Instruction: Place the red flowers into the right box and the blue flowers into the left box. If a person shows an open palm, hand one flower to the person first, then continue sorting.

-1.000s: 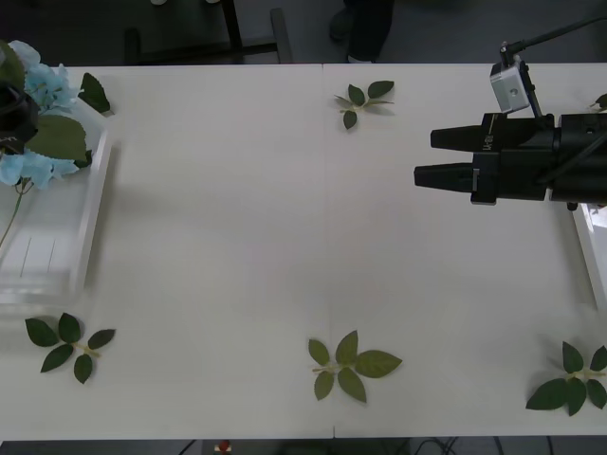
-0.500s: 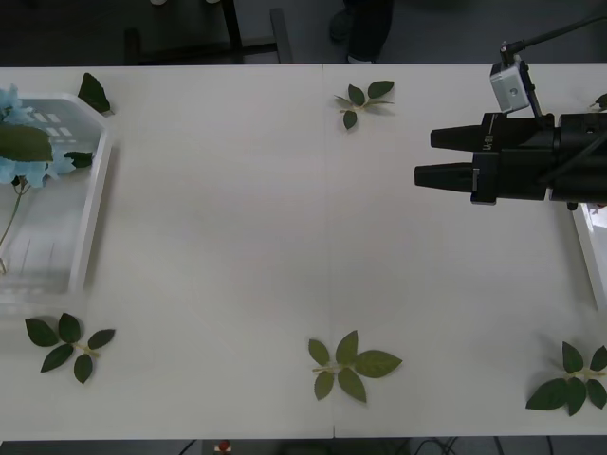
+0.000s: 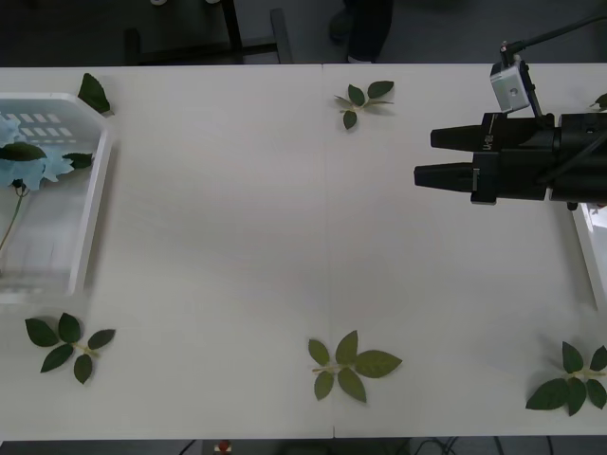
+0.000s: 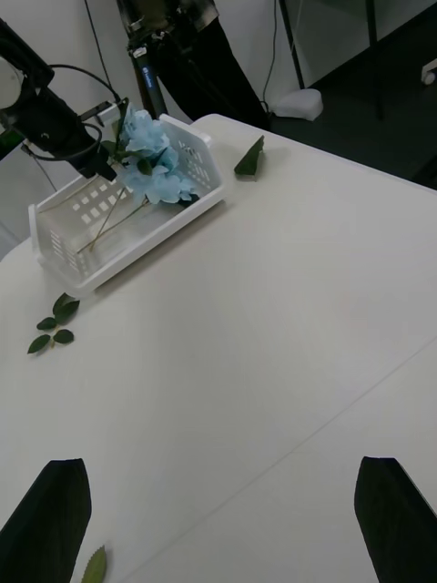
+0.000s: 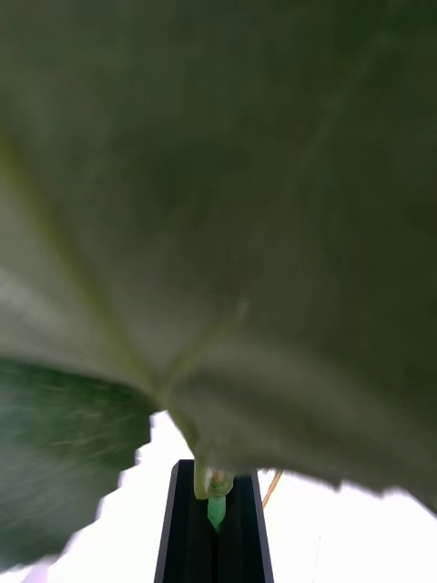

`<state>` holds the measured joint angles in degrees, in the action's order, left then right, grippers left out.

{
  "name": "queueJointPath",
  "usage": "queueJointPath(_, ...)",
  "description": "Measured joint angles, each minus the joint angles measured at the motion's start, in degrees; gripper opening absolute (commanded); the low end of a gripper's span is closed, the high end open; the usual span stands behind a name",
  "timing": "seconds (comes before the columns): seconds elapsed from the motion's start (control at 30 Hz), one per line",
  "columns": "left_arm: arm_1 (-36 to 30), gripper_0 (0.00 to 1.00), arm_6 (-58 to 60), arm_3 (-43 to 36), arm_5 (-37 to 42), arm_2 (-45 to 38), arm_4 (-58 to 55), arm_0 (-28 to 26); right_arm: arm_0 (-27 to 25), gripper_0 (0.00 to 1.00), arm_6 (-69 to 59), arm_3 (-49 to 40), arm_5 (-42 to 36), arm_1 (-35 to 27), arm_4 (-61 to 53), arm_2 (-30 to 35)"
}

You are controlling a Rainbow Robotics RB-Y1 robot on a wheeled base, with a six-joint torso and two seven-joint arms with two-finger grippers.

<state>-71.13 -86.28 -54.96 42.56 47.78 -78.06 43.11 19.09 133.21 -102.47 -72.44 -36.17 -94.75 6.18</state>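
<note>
You've got the blue flowers (image 4: 153, 164) over the left box (image 4: 68, 255), stem pinched by the left gripper (image 5: 216, 510); not released yet; right gripper (image 3: 425, 156) idle, fingers apart, near the right box (image 3: 588, 256); no red flowers on the table.

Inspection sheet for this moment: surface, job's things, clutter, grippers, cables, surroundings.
Surface: white table, bare in the middle.
Job's things: blue flowers in the left box, stems lying along its base; right box shows as a rim at the table's right edge.
Clutter: loose leaf sprigs scattered near the table edges.
Grippers: right gripper open, hovering over the table's right side; left gripper at the left box, shut on a flower stem.
Cables: black cable looping on the left arm.
Surroundings: dark floor, a person's legs beyond the table.
</note>
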Motion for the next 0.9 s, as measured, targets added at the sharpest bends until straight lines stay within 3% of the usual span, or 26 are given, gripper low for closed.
queueJointPath(0.07, 1.4, 0.01, 0.0, 0.7, -1.7, 0.0, 0.0, -1.6, 0.0, 0.85, 0.0, 0.0, 0.0, 0.0, 0.0, 0.0)
queueJointPath(0.13, 2.2, 0.09, 0.0, 1.1, -2.9, 0.0, 0.0, -2.4, 0.0, 0.85, 0.0, 0.0, 0.0, 0.0, 0.0, 0.0)
queueJointPath(0.17, 2.4, 0.41, 0.0, 1.1, -3.1, 0.0, 0.0, -2.6, 0.0, 0.85, 0.0, 0.0, 0.0, 0.0, 0.0, 0.0)
queueJointPath(0.2, 2.5, 0.61, 0.0, 1.1, -3.1, 0.0, 0.0, -2.7, 0.0, 0.85, 0.0, 0.0, 0.0, 0.0, 0.0, 0.0)
queueJointPath(0.23, 2.5, 0.91, 0.0, 1.1, -3.1, 0.0, 0.0, -2.7, 0.0, 0.85, 0.0, 0.0, 0.0, 0.0, 0.0, 0.0)
queueJointPath(0.27, 2.4, 1.0, 0.0, 1.1, -3.1, 0.0, 0.0, -2.7, 0.0, 0.85, 0.0, 0.0, 0.0, 0.0, 0.0, 0.0)
queueJointPath(0.73, 2.4, 1.0, 0.0, 1.1, -2.8, 0.0, 0.0, -2.7, 0.0, 0.85, 0.0, 0.0, 0.0, 0.0, 0.0, 0.0)
queueJointPath(0.9, 1.4, 1.0, -0.1, 0.6, 6.7, 0.0, -0.6, -1.6, 0.0, 0.85, 0.0, 0.0, 0.0, 0.0, 0.0, 0.0)
